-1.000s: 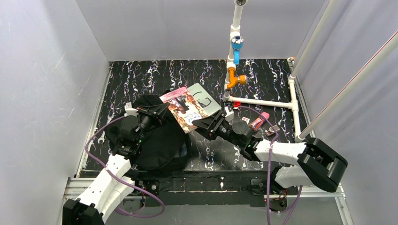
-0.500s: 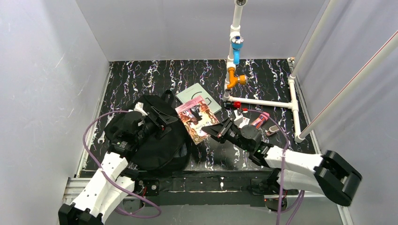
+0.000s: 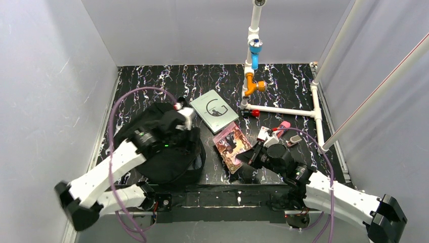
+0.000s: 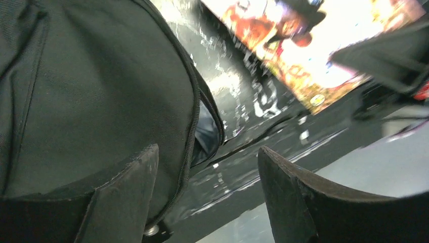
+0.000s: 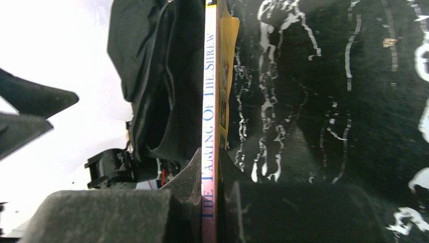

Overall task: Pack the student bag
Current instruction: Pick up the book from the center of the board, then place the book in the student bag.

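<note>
The paperback (image 3: pixel 231 146) has been drawn back from the bag (image 3: pixel 172 167) toward the counter's (image 3: pixel 152 81) near edge. The left hand (image 4: pixel 206 152) has been opened, empty, above the bag. The bag is laid at the counter's left. The paperback's spine is pinched in the right hand (image 5: pixel 210 172).

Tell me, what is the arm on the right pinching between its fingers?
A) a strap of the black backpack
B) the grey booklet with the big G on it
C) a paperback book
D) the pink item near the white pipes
C: in the right wrist view the right gripper has its jaws shut on the edge of the paperback, whose spine reads The Taming of the Shrew.
</note>
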You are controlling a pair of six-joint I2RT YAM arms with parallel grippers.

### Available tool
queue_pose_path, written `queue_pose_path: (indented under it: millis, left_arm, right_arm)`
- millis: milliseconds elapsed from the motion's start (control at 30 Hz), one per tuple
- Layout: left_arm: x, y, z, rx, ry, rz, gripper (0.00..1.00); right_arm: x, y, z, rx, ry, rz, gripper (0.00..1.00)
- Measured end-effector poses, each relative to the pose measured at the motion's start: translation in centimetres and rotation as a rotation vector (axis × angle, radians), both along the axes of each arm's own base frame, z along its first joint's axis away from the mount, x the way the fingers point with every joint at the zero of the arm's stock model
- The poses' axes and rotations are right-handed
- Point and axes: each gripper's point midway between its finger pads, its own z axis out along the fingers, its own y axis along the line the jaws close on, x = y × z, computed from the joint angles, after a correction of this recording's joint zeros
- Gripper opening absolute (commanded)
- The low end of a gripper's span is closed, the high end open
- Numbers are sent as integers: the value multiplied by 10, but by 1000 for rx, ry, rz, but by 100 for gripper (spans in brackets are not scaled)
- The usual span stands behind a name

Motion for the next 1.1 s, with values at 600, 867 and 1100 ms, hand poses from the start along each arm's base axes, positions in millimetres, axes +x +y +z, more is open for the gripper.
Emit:
queue_pose_path:
  millis: [600, 867, 1100]
  left_arm:
    - [17, 35, -59, 968, -68, -252, 0]
    - [54, 45, 44, 604, -334, -84, 0]
    - [64, 45, 48, 567, -345, -81, 0]
  right_arm:
    - [-5, -11, -2, -173, -42, 74, 1]
    - [-29, 28, 62, -59, -142, 345, 1]
    - [-46, 62, 96, 164, -132, 453, 1]
